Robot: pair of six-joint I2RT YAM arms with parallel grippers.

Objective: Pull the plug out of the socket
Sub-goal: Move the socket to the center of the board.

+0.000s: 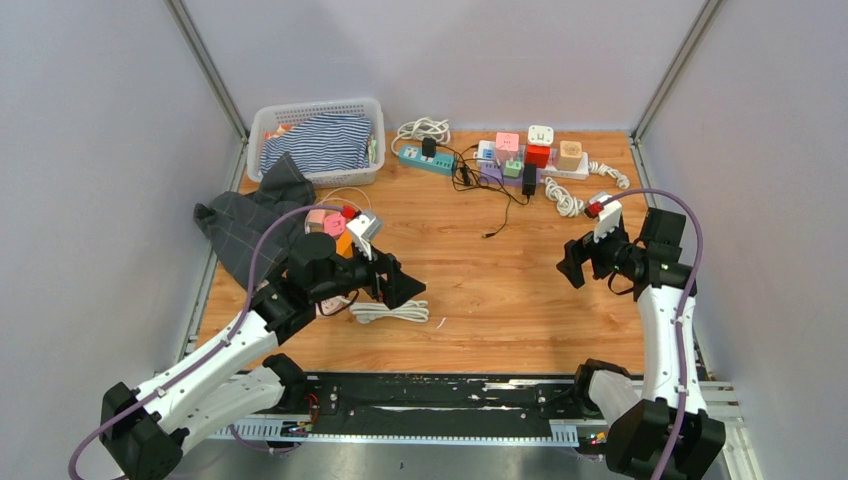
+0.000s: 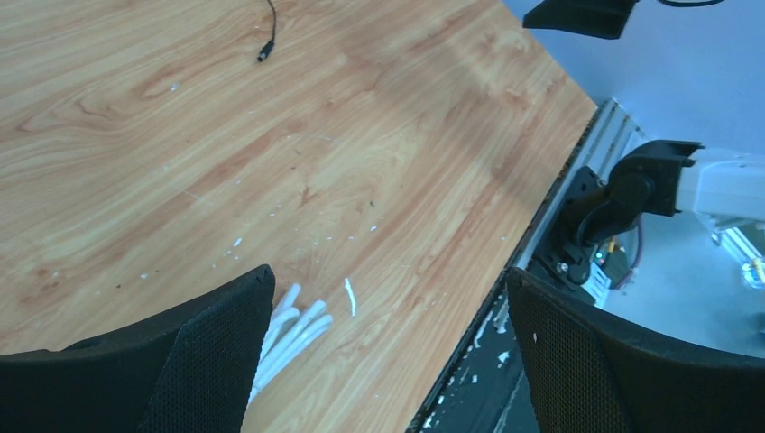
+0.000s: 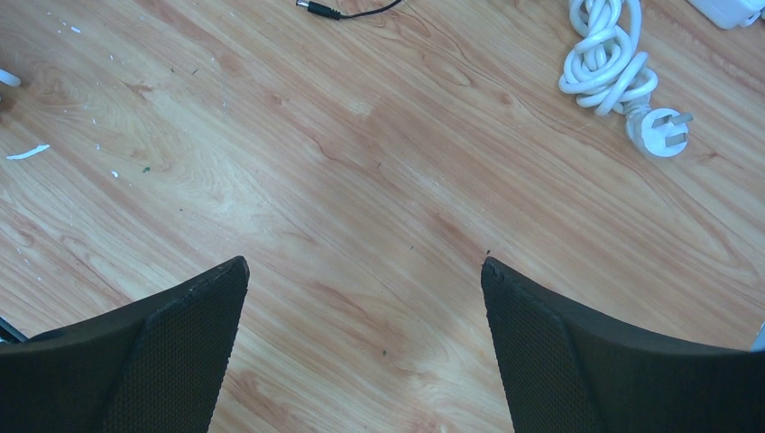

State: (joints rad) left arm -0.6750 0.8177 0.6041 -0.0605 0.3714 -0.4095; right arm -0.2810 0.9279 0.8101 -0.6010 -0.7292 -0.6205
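A teal power strip point(image 1: 424, 158) lies at the back of the table with a black plug point(image 1: 429, 146) in it. To its right, a white power strip point(image 1: 560, 168) carries several coloured cube adapters point(image 1: 538, 154), and a black adapter point(image 1: 529, 178) sits in front. More cube adapters point(image 1: 335, 222) lie beside my left arm. My left gripper point(image 1: 403, 286) point(image 2: 388, 275) is open and empty, high over the table. My right gripper point(image 1: 573, 264) point(image 3: 364, 262) is open and empty over bare wood. Neither gripper touches a plug.
A white basket point(image 1: 262, 122) with a striped cloth stands at the back left, with a grey cloth point(image 1: 245, 225) in front of it. A bundled white cable point(image 1: 390, 312) point(image 2: 289, 329) lies by my left gripper. A coiled white cable with a plug point(image 3: 622, 77) lies at the right. A loose black lead end point(image 1: 487, 236) lies mid-table.
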